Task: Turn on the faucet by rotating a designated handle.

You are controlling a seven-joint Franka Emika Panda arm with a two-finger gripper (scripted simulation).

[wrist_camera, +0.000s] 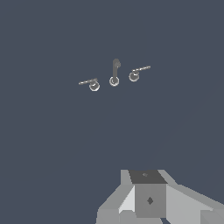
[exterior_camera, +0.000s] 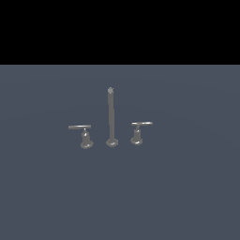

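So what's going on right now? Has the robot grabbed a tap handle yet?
Gripper high above the floor, touching nothing; open or shut, cannot tell. Designated grey metal T-shaped lever handle, exterior view's left of the tall thin spout post, untouched. Nothing in the way.

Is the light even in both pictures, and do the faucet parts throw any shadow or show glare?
Exterior view: flat, even light, no cast shadows on the floor, small bright spots on the handle and spout bases; a black band fills the top. Wrist view: equally flat, no shadows; the faucet looks small and coarse, the gripper close and blocky.
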